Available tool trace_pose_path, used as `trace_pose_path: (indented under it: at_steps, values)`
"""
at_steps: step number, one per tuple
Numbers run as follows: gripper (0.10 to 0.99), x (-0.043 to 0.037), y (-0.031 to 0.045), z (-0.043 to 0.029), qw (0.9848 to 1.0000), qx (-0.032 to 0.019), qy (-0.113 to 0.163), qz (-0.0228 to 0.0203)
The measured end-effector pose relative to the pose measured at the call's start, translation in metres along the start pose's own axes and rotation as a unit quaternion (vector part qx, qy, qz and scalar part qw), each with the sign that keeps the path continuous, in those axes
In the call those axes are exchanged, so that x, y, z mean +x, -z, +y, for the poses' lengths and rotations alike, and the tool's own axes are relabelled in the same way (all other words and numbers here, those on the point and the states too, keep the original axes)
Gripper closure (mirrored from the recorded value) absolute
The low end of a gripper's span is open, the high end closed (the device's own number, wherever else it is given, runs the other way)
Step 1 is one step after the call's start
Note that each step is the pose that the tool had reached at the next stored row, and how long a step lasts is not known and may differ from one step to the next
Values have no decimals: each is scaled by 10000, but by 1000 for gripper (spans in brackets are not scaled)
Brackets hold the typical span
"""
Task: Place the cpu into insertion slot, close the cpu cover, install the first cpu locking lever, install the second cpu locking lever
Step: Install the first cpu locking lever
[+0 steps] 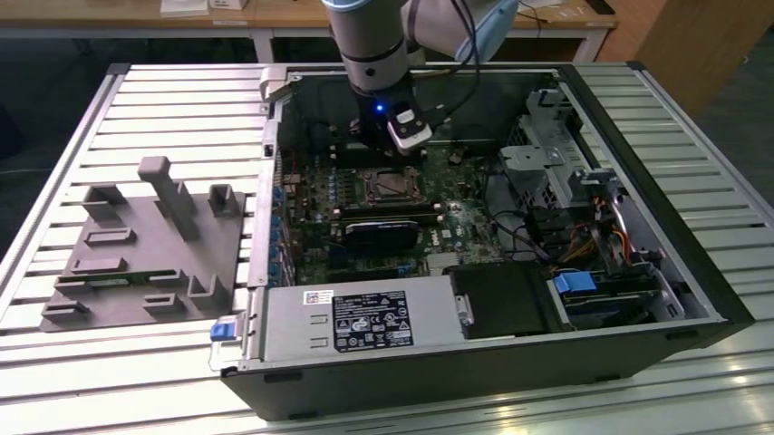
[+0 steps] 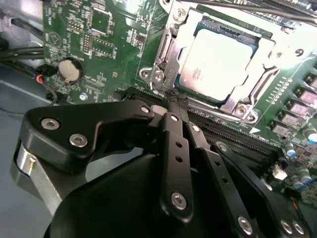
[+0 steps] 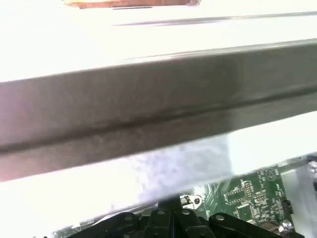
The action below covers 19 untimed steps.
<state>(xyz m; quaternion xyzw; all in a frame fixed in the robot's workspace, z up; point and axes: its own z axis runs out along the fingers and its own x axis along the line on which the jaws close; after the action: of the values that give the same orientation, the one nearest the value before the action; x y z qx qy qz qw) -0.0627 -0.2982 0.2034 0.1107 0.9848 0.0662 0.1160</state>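
1. Second wrist view: the cpu [image 2: 218, 62] lies flat in its socket with the silvery top upward.
2. The cpu cover [image 2: 267, 47] appears to be folded down over it. The silver frame goes around the chip and the metal top shows through the cut-out.
3. A thin wire locking lever [image 2: 260, 89] runs along one edge of the socket. I cannot tell whether it is hooked down.
4. In the exterior view the insertion slot [image 1: 390, 186] is on the green circuit board [image 1: 466, 227], nearer to the board's far edge than to the edge at the power supply [image 1: 362, 317]. The gripper [image 1: 405, 145] hangs just above it.
5. In the second wrist view the gripper [image 2: 174, 101] has its fingers pressed together with nothing between them. The tips are close to a corner of the socket, above the black memory slots [image 2: 233, 129].
6. Handling, as I judge it: the cpu is light, stiff and smooth, and its contact side is delicate, so only the side edges are safe to take. The cover is thin, rigid metal on a hinge. The lever is probably springy and best pushed near its free end.
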Motion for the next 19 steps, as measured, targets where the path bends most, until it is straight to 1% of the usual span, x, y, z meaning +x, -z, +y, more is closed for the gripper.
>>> trace_pose_path:
  at_steps: [9,10,13,14,16,18,19]
  values:
    - [984,-49,219,35,10000,0,0,0]
    - [984,-51,231,37,10000,0,0,0]
    - [984,-52,232,38,10000,-1,0,0]
    - [984,-55,231,38,10000,25,3,19]
    - [984,-63,225,40,9999,75,-2,115]
    - [984,-72,221,41,9997,134,-5,219]
    - [984,-77,219,42,9995,166,-6,263]
